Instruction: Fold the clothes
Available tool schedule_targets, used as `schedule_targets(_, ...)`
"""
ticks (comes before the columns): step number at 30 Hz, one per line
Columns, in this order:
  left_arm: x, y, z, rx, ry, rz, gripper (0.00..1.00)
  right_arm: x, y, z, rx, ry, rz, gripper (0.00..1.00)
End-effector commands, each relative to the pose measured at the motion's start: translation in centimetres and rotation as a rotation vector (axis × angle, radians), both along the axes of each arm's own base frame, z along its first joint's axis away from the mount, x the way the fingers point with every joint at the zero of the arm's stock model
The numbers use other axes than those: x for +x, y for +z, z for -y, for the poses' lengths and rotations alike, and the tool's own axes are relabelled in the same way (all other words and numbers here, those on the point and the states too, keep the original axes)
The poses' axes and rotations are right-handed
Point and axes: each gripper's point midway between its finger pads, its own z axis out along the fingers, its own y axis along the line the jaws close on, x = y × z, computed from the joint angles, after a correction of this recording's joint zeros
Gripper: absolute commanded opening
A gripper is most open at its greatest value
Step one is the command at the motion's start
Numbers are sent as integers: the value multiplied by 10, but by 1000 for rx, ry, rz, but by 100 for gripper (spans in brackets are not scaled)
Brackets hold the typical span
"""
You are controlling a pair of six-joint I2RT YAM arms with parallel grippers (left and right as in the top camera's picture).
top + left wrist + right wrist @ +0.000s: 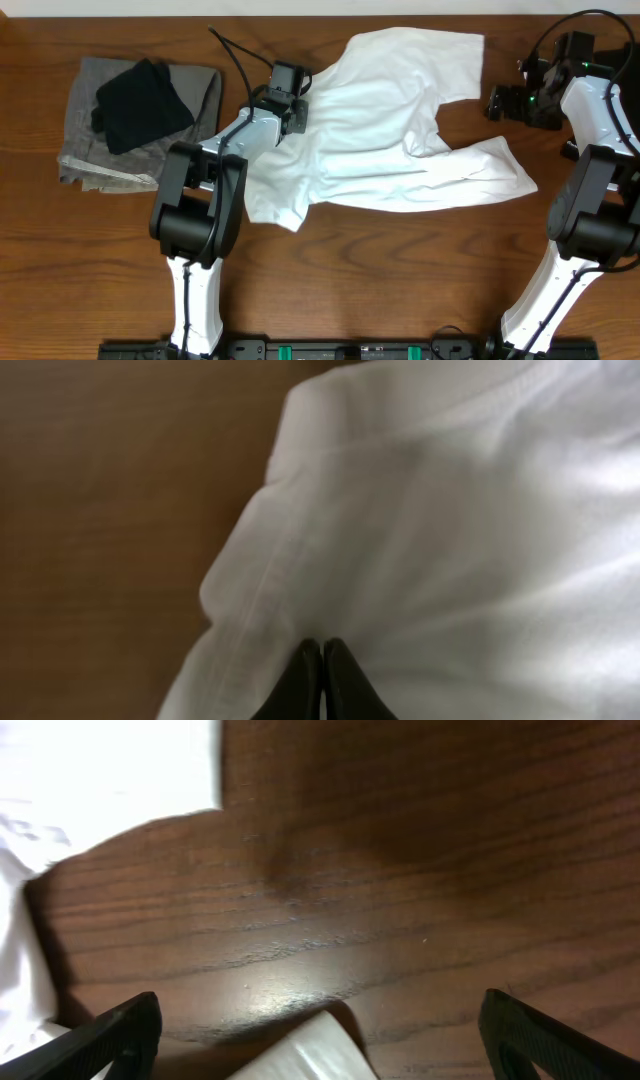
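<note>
1. White T-shirt [390,130]: spread over the middle of the desk [400,280] toward its far edge. Long axis runs left to right, with one end trailing toward the right edge.
2. Left claw [322,650]: at the shirt's left border, fingers pressed together on the cloth. Whether a fold is pinched between them, I cannot tell. Probably the better-placed arm for the next fold.
3. Right claw [320,1000]: spread wide and empty over bare wood just beside the shirt, which lies to its left.
4. Grey garment [195,95] with a black garment [140,100] on top: far-left corner, well apart from the shirt, no obstruction.
</note>
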Motion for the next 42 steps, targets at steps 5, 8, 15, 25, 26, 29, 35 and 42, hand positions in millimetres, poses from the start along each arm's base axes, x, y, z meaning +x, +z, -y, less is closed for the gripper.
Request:
schedule_targets(5, -83, -12, -41, 111, 162, -292, 6, 6, 12, 3, -6, -4, 31, 99)
schedule_targets(8, -107, 6, -48, 104, 243, -355, 6, 6, 12, 3, -7, -4, 31, 99)
schedule_targets(15, -99, 73, -44, 29, 244, -209, 7, 6, 12, 3, -6, -4, 31, 99)
schedule_targets(25, -28, 245, 31, -426, 1, 382, 6, 6, 12, 3, -7, -4, 31, 99)
schedule_targets(26, -22, 247, 35, -442, -10, 405, 6, 6, 12, 3, -6, -4, 31, 99)
schedule_targets(29, 5, 238, 53, -499, -57, 457, 6, 6, 12, 3, -6, -4, 31, 99)
schedule_targets(35, 55, 188, 92, -601, -182, 532, 6, 6, 12, 3, -7, -4, 31, 99)
schedule_targets(42, 84, 109, 102, -596, -175, 485, 6, 6, 12, 3, -7, -4, 31, 99)
